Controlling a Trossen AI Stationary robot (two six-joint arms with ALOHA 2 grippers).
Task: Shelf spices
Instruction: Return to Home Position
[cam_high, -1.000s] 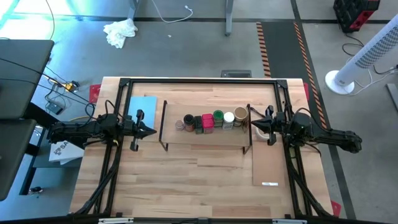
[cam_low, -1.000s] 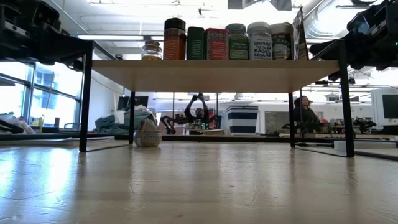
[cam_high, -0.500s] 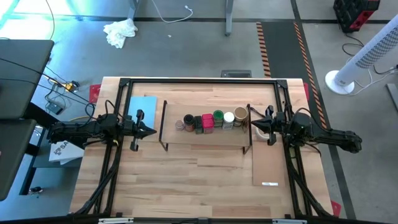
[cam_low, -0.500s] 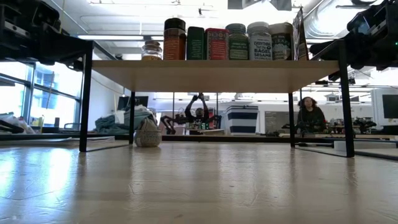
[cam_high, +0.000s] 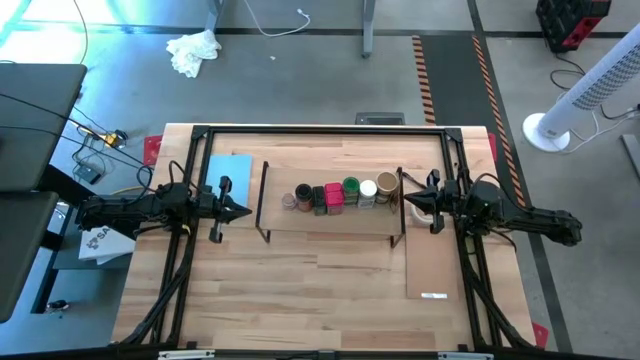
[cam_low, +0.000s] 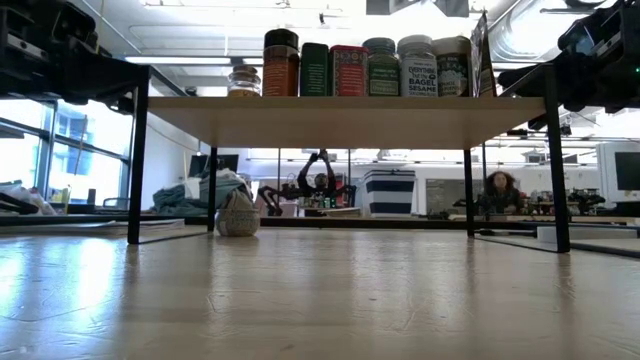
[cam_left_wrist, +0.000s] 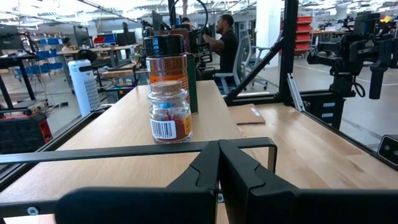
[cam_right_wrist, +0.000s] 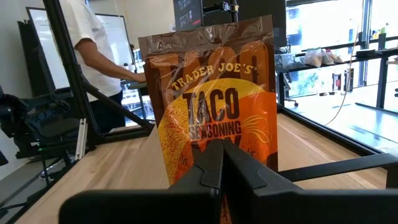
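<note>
I'm looking into a robotics lab, open-plan and industrial. There's bare concrete floor (cam_high: 300, 80) round my table, striped hazard tape (cam_high: 424, 70) laid across it, and a white tower fan (cam_high: 590, 90) standing by. At table level I see another robot arm (cam_low: 320, 178) rigged across the room, a person (cam_low: 500, 188) seated at a bench and ductwork (cam_low: 515, 35) overhead. My left wrist camera catches red storage racks (cam_left_wrist: 303, 28) and a second person (cam_left_wrist: 225, 37) at a workstation.
</note>
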